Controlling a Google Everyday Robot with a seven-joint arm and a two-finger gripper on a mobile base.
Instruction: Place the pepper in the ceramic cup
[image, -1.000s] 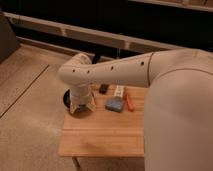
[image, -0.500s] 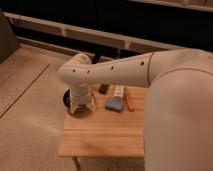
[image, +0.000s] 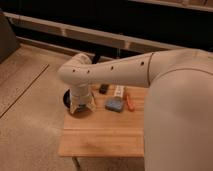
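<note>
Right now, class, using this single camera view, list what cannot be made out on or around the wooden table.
- Ceramic cup: not seen anywhere in the camera view; possibly behind the arm.
- Black bowl: only its left rim shows; the gripper, hanging over it at the table's left end, covers the rest.
- Table: right end hidden by the robot's white body.
- Small dark object near the far edge: too small to identify.
</note>
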